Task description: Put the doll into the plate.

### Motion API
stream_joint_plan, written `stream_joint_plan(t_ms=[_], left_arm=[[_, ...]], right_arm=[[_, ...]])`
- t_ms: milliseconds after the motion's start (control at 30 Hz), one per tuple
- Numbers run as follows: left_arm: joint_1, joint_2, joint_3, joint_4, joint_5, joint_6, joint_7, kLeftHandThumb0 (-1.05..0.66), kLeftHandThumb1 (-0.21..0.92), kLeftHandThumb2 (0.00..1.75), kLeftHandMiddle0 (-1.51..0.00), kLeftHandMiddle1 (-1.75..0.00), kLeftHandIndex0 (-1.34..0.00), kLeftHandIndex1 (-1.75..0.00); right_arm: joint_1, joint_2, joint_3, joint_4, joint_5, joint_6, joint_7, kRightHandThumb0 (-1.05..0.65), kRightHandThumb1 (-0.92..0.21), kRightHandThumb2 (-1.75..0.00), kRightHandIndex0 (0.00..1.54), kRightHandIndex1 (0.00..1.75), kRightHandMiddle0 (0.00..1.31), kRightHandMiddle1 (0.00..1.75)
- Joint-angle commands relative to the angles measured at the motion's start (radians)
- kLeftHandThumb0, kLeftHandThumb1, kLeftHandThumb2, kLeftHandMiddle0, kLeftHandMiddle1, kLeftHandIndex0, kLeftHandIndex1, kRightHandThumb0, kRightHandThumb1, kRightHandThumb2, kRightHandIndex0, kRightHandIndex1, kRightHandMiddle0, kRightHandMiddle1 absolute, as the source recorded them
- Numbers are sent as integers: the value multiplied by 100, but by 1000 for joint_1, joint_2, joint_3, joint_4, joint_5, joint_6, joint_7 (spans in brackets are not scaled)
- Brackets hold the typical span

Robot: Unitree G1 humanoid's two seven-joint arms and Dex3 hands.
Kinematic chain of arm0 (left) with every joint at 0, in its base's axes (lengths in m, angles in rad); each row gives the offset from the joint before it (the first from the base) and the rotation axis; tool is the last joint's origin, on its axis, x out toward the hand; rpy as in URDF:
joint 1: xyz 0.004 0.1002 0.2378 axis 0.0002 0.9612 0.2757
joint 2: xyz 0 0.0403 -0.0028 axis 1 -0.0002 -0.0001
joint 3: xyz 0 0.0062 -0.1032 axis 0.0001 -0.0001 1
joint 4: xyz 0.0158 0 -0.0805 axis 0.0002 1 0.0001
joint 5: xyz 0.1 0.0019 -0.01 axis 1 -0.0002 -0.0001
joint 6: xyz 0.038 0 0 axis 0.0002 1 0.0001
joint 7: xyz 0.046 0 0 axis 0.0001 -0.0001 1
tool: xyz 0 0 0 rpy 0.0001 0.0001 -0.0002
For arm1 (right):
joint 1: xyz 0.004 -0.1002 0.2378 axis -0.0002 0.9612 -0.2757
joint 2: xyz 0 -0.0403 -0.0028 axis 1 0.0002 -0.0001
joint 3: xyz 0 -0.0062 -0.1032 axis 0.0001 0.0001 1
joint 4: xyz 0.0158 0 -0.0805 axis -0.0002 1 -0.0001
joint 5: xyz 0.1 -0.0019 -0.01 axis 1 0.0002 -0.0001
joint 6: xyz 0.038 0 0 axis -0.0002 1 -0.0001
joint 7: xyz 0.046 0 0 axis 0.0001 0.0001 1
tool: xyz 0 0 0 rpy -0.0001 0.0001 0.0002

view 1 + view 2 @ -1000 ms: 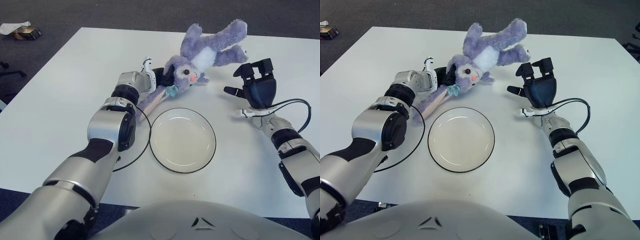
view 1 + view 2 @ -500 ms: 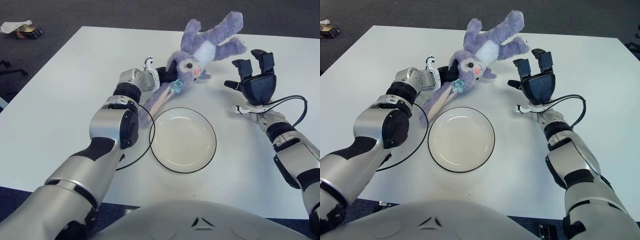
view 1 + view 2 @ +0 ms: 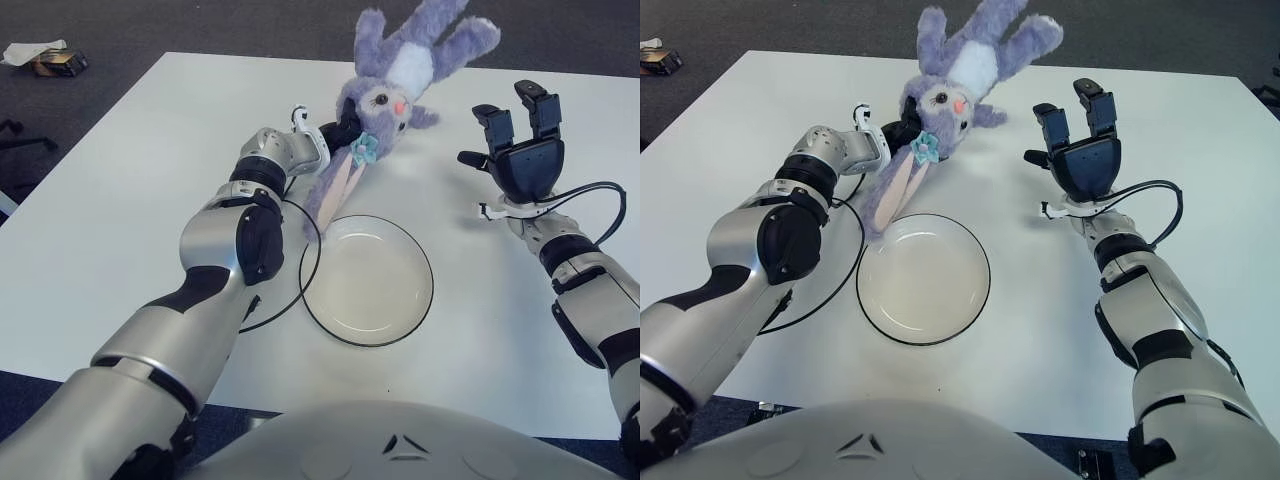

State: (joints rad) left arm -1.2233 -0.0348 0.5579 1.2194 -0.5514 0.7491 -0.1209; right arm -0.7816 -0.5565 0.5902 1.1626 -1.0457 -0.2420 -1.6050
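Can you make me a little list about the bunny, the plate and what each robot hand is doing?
bunny: purple doll, upside down, legs pointing away from the robot, long ears hanging toward the plate
plate: white plate with a dark rim, nothing in it, on the white table
left hand: left hand grips the bunny's head, just beyond the plate
right hand: right hand open, fingers spread, to the right of the bunny, not touching it
job done: no, the bunny is not in the plate yet

The plate (image 3: 366,280) lies at the centre of the table (image 3: 110,200). The doll (image 3: 395,85) is above it in the frame, the left hand (image 3: 330,140) at its head, apparently gripping. The right hand (image 3: 520,150) is at the right.
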Motion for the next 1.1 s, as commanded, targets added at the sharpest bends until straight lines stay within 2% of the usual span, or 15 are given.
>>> stream_joint_plan(t_ms=[0, 200, 433, 1067], left_arm=[[-39, -7, 27, 8, -34, 16, 38, -1, 6, 162, -81, -175, -56, -175], [-50, -7, 26, -4, -39, 36, 36, -1, -4, 173, -89, -175, -65, -174], [-49, 1, 3, -16, -36, 70, -20, -1, -6, 175, -90, -175, -66, -173], [-40, 9, -32, -79, -36, 237, -40, -1, -7, 175, -91, -175, -68, -170]], right_arm=[[-24, -17, 3, -6, -5, 8, -9, -65, -56, -77, 0, 79, 0, 108], [-26, -16, 1, -8, -7, 22, -9, -66, -57, -75, 0, 70, 0, 100], [-31, -14, 3, -7, -10, 32, -9, -66, -57, -73, 0, 65, 0, 93], [-82, -3, 8, 36, 21, 10, 19, -71, -60, -68, 0, 54, 0, 79]])
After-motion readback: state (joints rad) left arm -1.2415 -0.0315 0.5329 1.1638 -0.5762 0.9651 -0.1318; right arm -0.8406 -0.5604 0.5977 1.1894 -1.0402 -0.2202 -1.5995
